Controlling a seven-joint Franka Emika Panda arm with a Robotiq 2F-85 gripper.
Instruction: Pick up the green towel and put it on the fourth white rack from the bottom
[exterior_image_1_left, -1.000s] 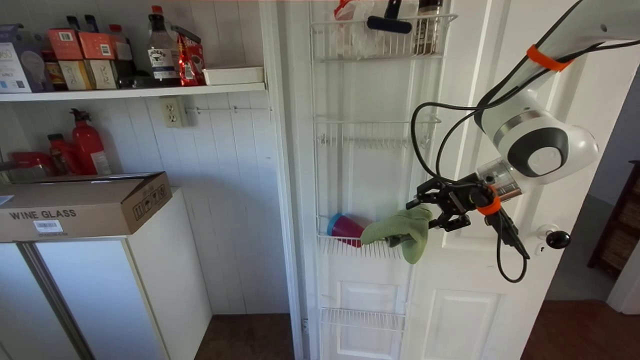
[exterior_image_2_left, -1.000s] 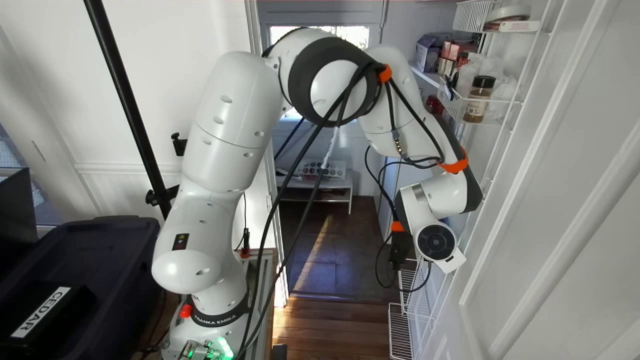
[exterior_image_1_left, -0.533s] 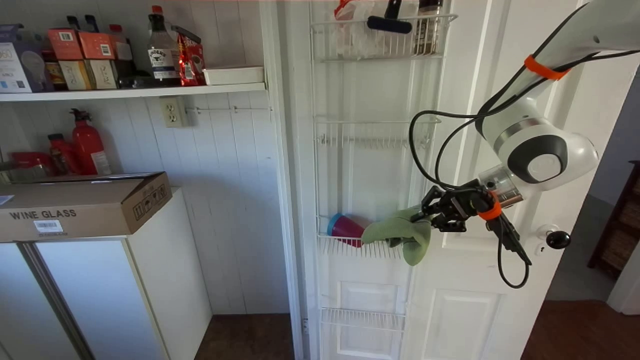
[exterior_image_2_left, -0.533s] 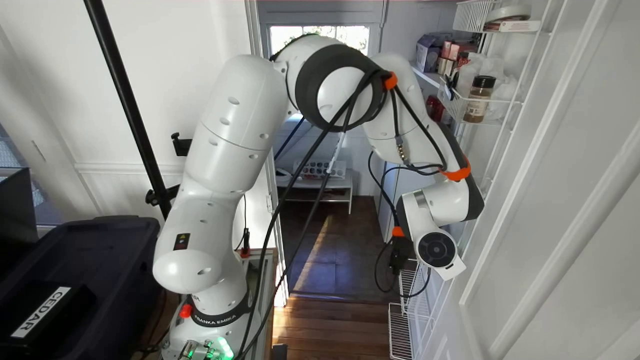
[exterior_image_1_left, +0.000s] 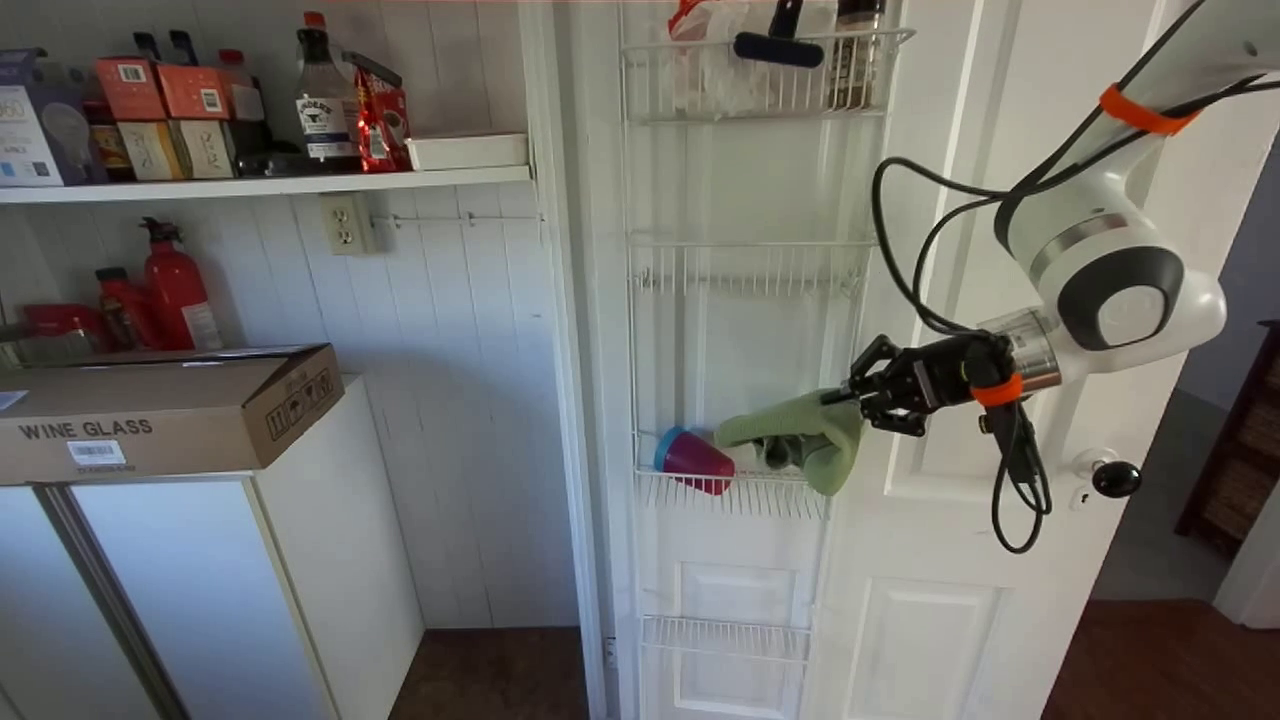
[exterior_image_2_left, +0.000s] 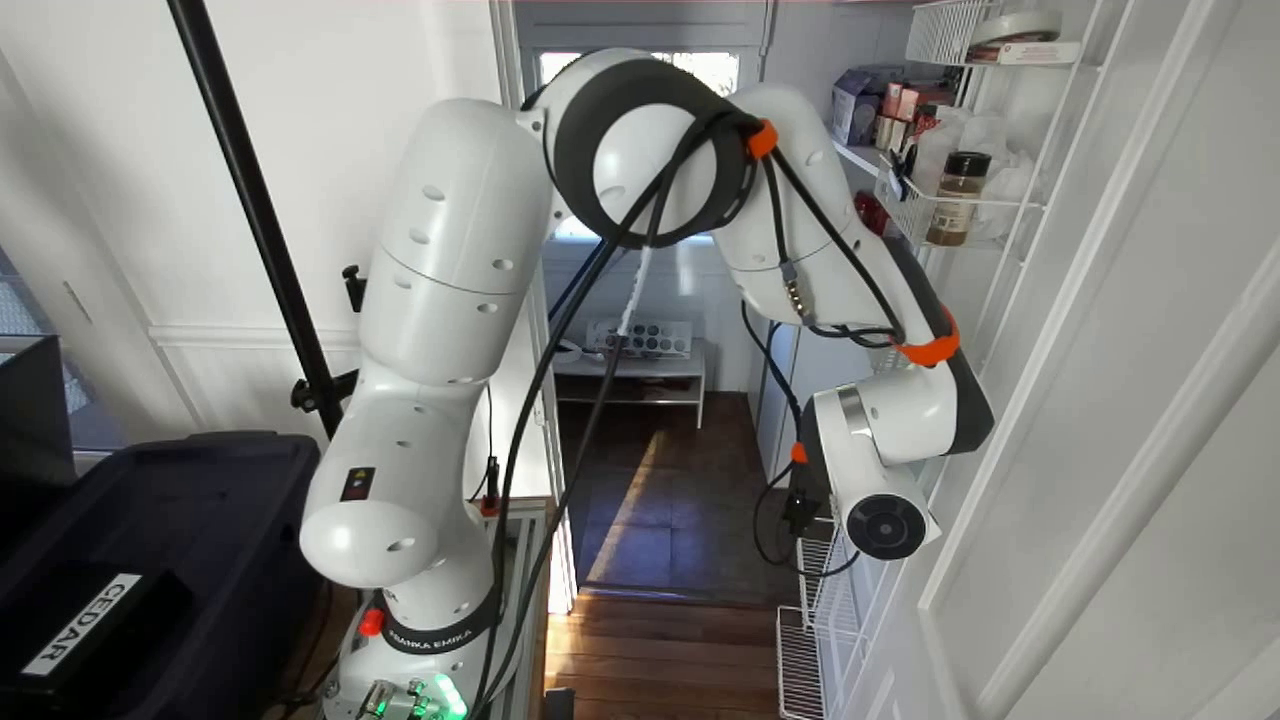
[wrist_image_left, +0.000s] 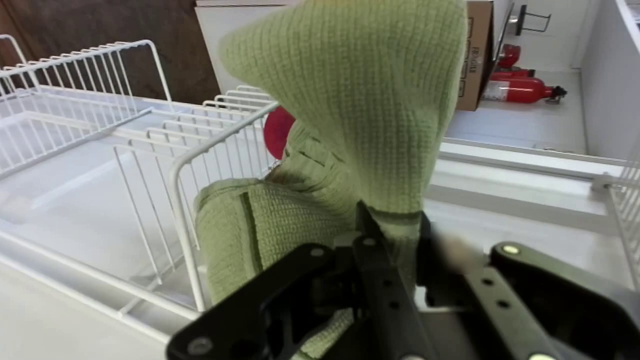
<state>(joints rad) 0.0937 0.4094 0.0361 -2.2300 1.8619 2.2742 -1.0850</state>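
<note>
Thick and folded over, the green towel (exterior_image_1_left: 790, 430) droops at the second white rack (exterior_image_1_left: 665, 492) up from the lowest in view. My gripper (wrist_image_left: 392, 215) is shut on its upper edge, cloth pinched between the black fingertips in the wrist view. In an exterior view the gripper (exterior_image_1_left: 838, 396) points left, at the towel's top right. Whether the towel's underside still rests on the wires is hard to tell. Counting up from the lowest visible rack, the fourth white rack (exterior_image_1_left: 900, 34) is high on the door, holding a plastic bag, a black-handled tool and a jar (exterior_image_2_left: 958, 198).
A purple cup (exterior_image_1_left: 700, 461) lies tilted on the towel's rack, just left of the towel. Above it is another wire rack (exterior_image_1_left: 755, 244), below the fourth. The white door (exterior_image_1_left: 920, 560) stands behind the racks, with a black knob (exterior_image_1_left: 1116, 480). A loose cable (exterior_image_1_left: 885, 220) loops beside the arm.
My gripper has closed on the towel's upper edge and moved up and slightly right. The towel's hanging end has risen, and more of the purple cup shows.
</note>
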